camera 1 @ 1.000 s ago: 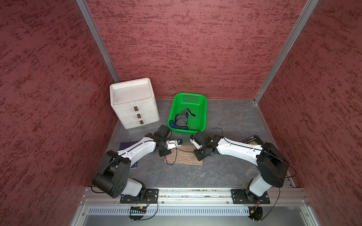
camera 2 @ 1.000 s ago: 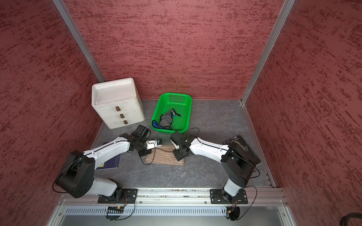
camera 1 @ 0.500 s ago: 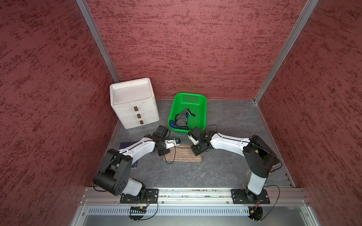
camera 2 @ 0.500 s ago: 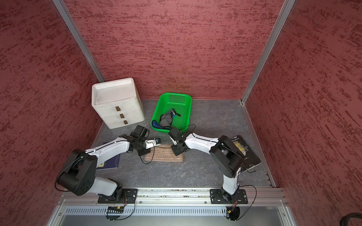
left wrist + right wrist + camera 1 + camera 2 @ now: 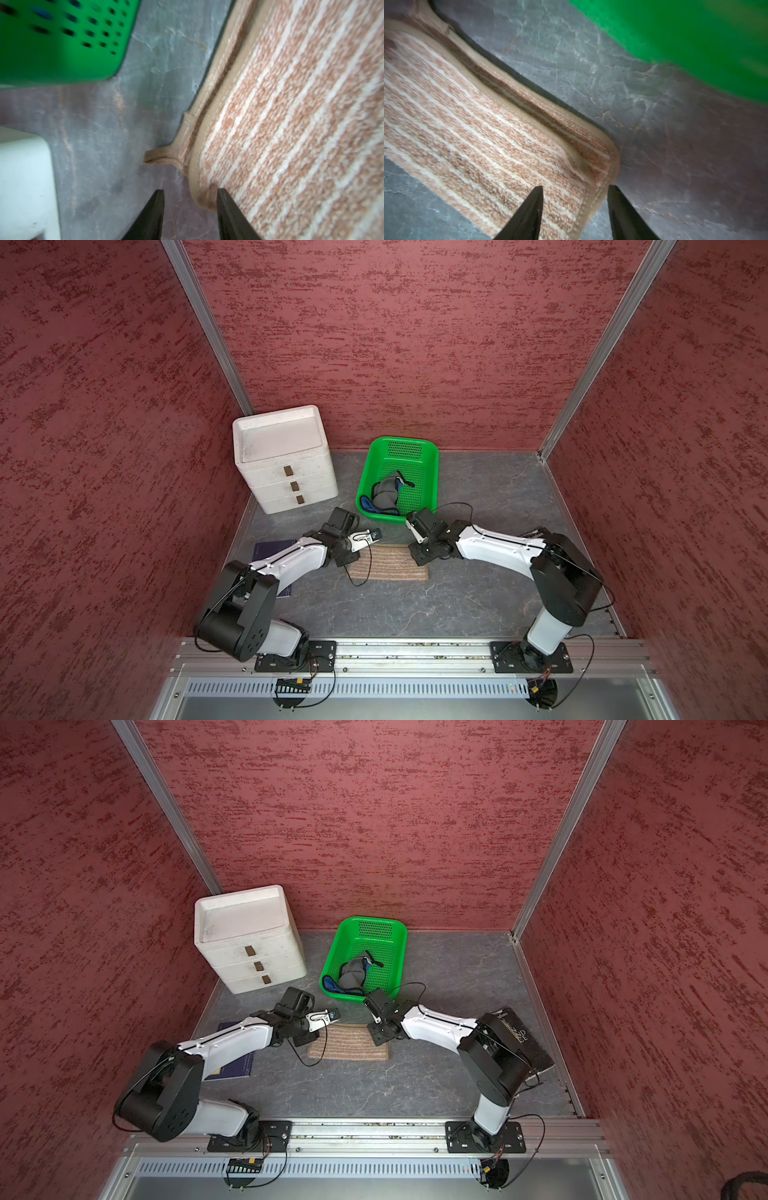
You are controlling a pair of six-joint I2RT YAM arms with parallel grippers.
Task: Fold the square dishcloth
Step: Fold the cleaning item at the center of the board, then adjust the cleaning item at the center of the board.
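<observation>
Right gripper [image 5: 574,209] spread — astride dishcloth [image 5: 477,128] corner; green basket [image 5: 695,37] near

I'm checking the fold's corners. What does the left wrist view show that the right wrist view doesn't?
Only left wrist: the whole hanging loop on the striped dishcloth, and a corner of the white drawer unit. Only right wrist: the dishcloth's edge away from the green basket. Both: the dishcloth doubled over, the basket, grey table, and an open gripper at a cloth corner: left gripper, right gripper.

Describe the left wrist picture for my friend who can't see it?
A folded peach-and-white striped dishcloth lies on the grey table, its corner by the open left gripper's black tips. A small loop pokes from its edge; a green basket and white drawer unit stand nearby.
</observation>
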